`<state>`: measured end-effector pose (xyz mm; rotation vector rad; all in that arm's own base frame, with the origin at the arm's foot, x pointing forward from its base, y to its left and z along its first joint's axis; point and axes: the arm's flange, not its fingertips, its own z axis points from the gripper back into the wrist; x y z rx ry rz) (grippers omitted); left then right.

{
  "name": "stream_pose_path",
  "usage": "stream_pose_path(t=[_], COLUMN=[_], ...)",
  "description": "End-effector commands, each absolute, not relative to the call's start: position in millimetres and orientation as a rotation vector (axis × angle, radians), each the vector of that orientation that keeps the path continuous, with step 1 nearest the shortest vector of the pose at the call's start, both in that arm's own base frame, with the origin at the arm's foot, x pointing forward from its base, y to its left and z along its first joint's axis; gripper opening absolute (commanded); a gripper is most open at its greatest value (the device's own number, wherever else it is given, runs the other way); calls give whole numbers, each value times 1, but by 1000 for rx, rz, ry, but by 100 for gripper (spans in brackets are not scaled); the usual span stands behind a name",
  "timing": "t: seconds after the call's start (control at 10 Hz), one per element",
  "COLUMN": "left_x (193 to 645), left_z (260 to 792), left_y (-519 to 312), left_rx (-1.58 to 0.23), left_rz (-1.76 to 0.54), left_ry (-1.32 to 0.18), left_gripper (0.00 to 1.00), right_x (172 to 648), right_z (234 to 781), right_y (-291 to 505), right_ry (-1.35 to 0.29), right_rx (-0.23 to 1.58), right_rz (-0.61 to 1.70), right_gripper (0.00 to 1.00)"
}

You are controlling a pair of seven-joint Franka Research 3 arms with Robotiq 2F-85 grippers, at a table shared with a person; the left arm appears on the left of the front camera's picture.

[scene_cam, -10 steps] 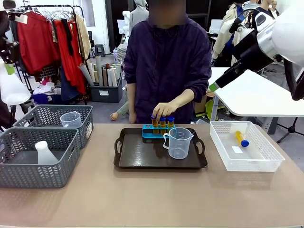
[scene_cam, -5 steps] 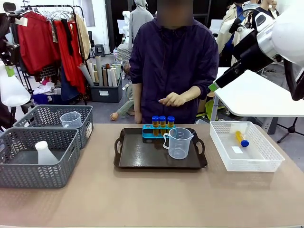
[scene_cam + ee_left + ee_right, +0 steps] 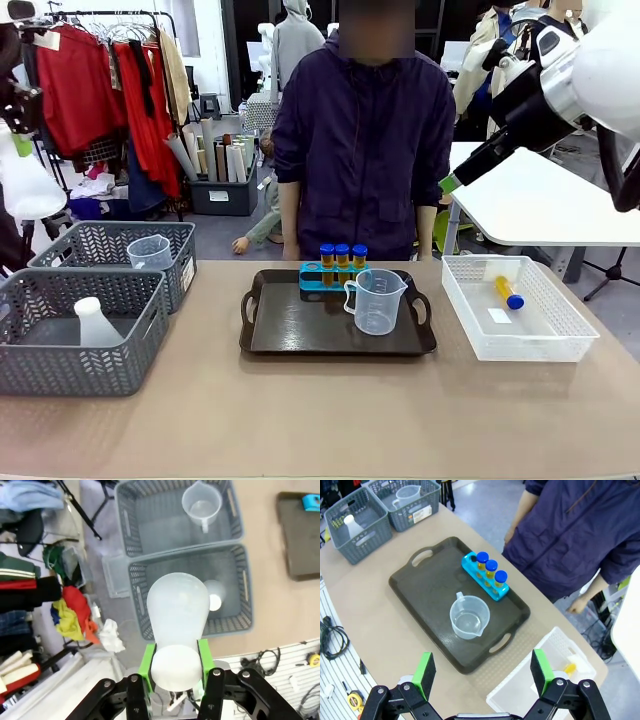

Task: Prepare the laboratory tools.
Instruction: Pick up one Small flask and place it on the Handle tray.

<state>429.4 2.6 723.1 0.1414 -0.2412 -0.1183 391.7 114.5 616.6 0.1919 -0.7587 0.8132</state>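
Observation:
My left gripper (image 3: 175, 667) is shut on a whitish conical flask (image 3: 177, 605), held high above the grey baskets; in the front view that flask (image 3: 25, 185) hangs at the far left under the gripper (image 3: 20, 145). A dark tray (image 3: 300, 325) in the middle carries a clear beaker (image 3: 375, 300) and a blue rack with three amber blue-capped tubes (image 3: 342, 257). A fourth tube (image 3: 509, 292) lies in the white basket (image 3: 520, 350). My right gripper (image 3: 482, 672) hovers open high to the right of the tray (image 3: 420, 575).
Two grey baskets stand at the left: the near one (image 3: 70, 365) holds another flask (image 3: 95, 322), the far one (image 3: 110, 240) a second beaker (image 3: 150, 250). A person (image 3: 365, 150) stands behind the tray, hands down. A white table (image 3: 540, 205) lies at the back right.
The person's hand lifted off the tubes in the rack and dropped to the side. Neither arm has moved, and the flask stays in my left gripper.

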Motion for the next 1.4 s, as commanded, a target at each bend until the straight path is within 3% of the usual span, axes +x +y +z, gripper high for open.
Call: stream_pose_path(t=[0.0, 0.3, 0.6, 0.9, 1.3], left_x=[411, 404, 415, 427, 447], left_z=[761, 794, 794, 759, 702], left_y=[-26, -85, -144, -209, -272], left_rx=[170, 194, 196, 135, 107], left_rz=[-211, -305, -522, -749, -846], left_ry=[-260, -301, -327, -335, -354], left_gripper=[0, 0, 0, 0, 0], right_x=[392, 392, 392, 392, 392], right_z=[617, 617, 617, 617, 617], right_y=[114, 114, 114, 114, 114], right_ry=[-761, -761, -761, -761, -761], right_rx=[206, 206, 206, 206, 206], right_rz=[820, 820, 820, 820, 820], right_gripper=[100, 100, 100, 100, 100])
